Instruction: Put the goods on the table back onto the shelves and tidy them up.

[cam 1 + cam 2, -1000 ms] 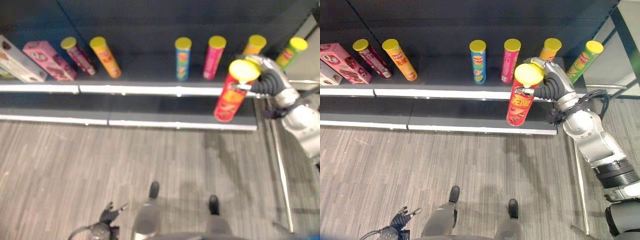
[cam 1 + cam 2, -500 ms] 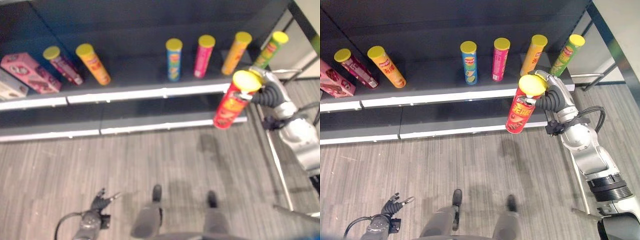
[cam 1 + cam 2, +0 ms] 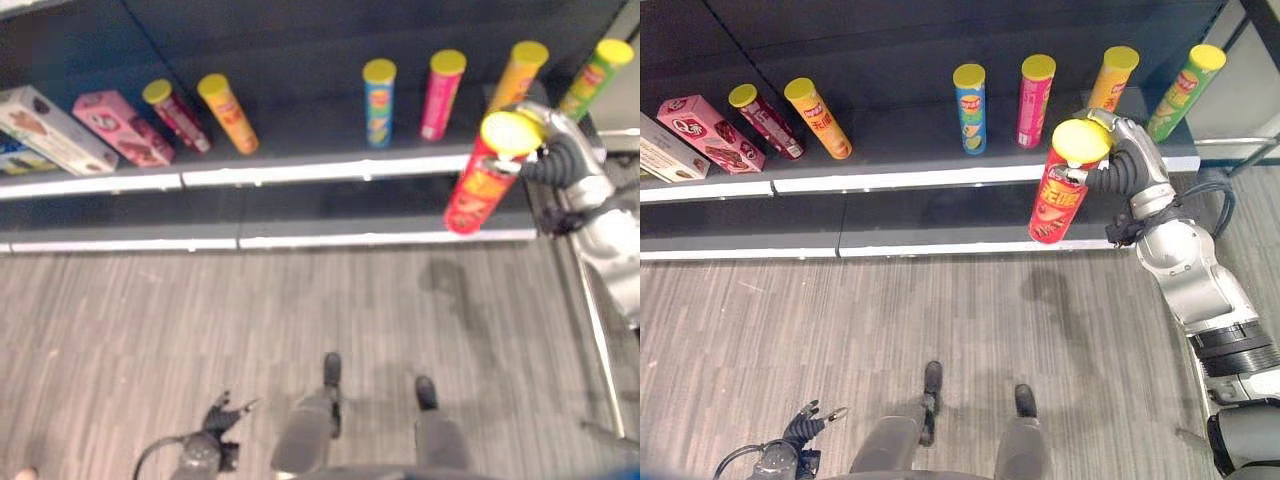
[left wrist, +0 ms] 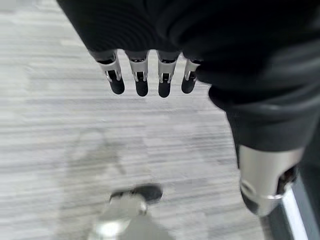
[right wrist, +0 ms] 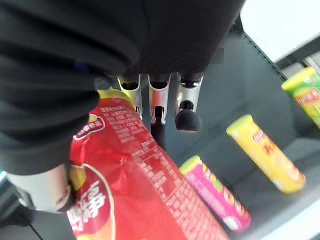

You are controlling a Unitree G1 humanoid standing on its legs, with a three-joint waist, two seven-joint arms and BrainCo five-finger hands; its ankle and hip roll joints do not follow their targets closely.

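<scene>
The dark shelf unit (image 3: pixel 900 180) runs across the far side of the scene, over grey wood-look floor (image 3: pixel 840 340). On its upper shelf sit a couple of boxes at the far left, with a pink box (image 3: pixel 710 132) among them. Then comes a row of tall cans: maroon can (image 3: pixel 764 121), orange can (image 3: pixel 818 117), blue can (image 3: pixel 969 108), pink can (image 3: pixel 1034 99), yellow-orange can (image 3: pixel 1109 79) and green can (image 3: pixel 1183 92).

The right hand (image 3: pixel 1122 160) has its fingers wrapped round the top of the red can (image 3: pixel 1060 190), held out in the air in front of the shelf edge, roughly upright with a slight tilt. Not on the shelf yet.

To do this bit well, I'd aim for the wide gap between the orange and blue cans. Keep the can upright, push it well past the front lip, and set the base flat before letting go.

The left hand (image 4: pixel 145 75) hangs low by the floor, fingers straight, holding nothing.
</scene>
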